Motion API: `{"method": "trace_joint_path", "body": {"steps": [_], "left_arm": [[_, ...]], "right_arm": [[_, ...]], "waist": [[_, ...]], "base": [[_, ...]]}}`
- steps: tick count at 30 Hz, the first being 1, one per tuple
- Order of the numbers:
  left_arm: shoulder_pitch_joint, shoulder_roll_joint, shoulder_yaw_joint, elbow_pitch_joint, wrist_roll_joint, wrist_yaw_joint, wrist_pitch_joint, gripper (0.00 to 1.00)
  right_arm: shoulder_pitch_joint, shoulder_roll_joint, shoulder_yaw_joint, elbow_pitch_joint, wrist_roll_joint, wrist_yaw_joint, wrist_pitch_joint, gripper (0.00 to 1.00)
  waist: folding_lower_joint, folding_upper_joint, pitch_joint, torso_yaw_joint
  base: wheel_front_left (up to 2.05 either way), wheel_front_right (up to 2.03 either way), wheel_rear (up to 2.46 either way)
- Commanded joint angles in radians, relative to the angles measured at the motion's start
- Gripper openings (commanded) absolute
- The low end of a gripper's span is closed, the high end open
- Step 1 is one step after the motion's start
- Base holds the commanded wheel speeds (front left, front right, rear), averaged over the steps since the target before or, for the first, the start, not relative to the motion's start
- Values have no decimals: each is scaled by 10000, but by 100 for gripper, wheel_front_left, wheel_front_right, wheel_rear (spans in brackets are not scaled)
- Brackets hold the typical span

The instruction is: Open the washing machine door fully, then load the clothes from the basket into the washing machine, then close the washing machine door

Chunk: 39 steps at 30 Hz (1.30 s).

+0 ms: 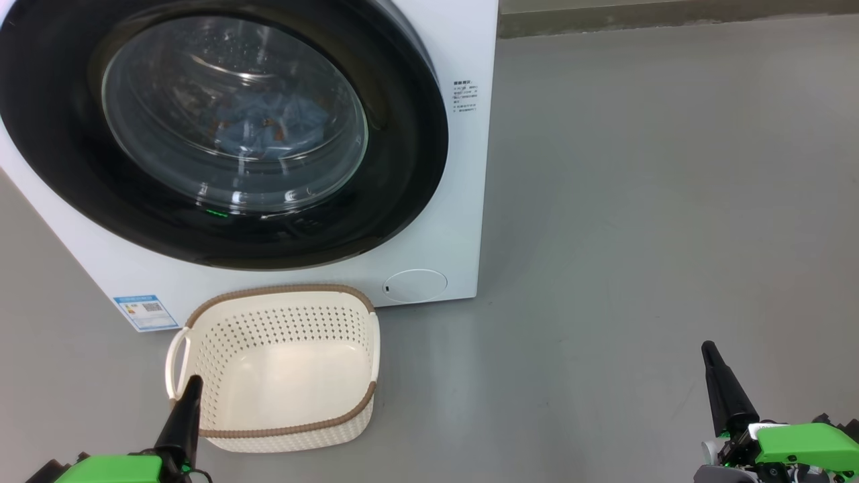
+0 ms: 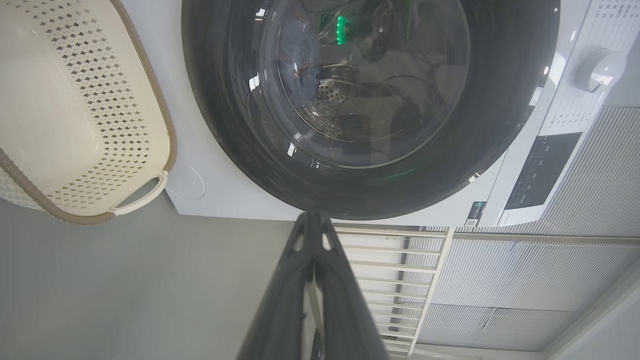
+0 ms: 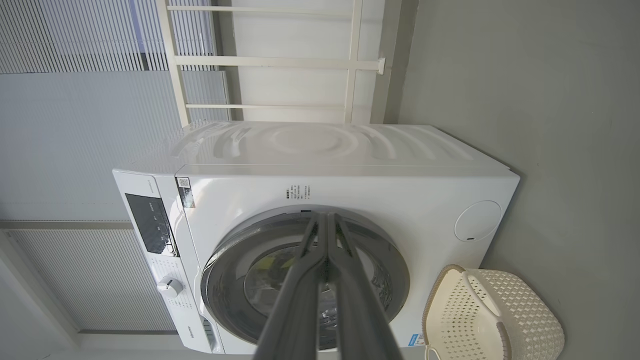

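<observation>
Washing machine door shut, clothes inside, basket empty; left tool lies nearer door, right tool well off right; both pinched closed, holding nothing.

The washing machine stands on the floor at 11 o'clock. The washing machine door lies closed against its front, and the clothes are inside, behind the door. The basket sits on the floor at 7 o'clock, just before the machine.
</observation>
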Motion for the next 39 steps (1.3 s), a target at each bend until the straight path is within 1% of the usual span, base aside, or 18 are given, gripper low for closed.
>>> {"method": "trace_joint_path", "body": {"steps": [1,39], "left_arm": [[-420,134,358,-208,-16,-98,45,0],[-422,119,379,-208,2,-98,62,0]], "right_arm": [[-401,-43,225,-246,36,17,78,0],[-401,-43,226,-246,37,17,78,0]], "waist": [[0,0,0,0],[0,0,0,0]], "base": [[0,0,0],[0,0,0]]}}
